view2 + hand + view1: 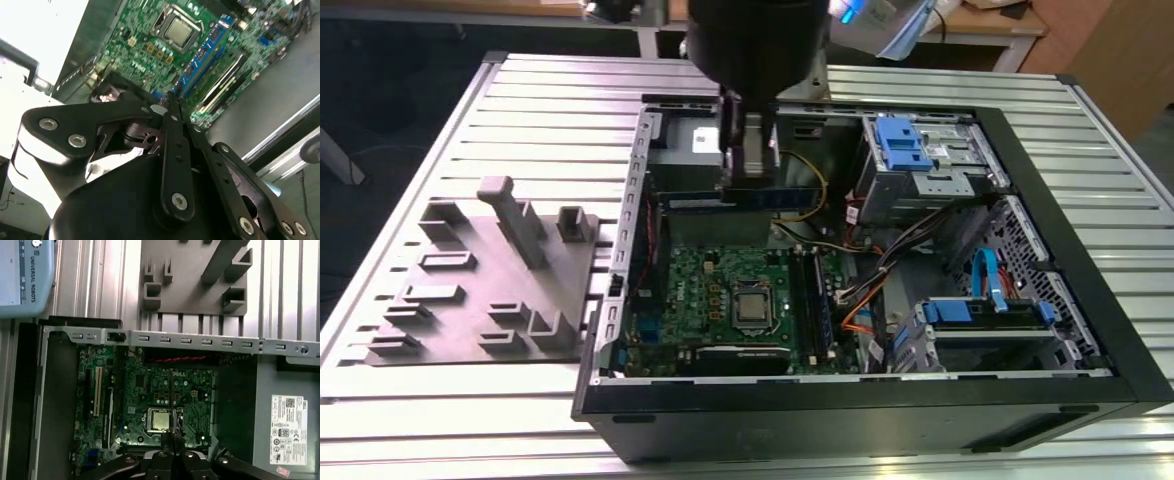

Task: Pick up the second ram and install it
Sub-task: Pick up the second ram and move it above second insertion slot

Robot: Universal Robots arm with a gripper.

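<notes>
Tabletop: slotted aluminium, carrying an open computer case with a grey fixture plate beside it.
End effector: hangs over the case, fingers pinched on the second ram.
Second ram: held level in the air above the motherboard, touching no slot.
Installed stick: one blue module sits in its slot.
Progress: the pick-up looks done; seating the stick in the empty black slot alongside is not yet done.
</notes>
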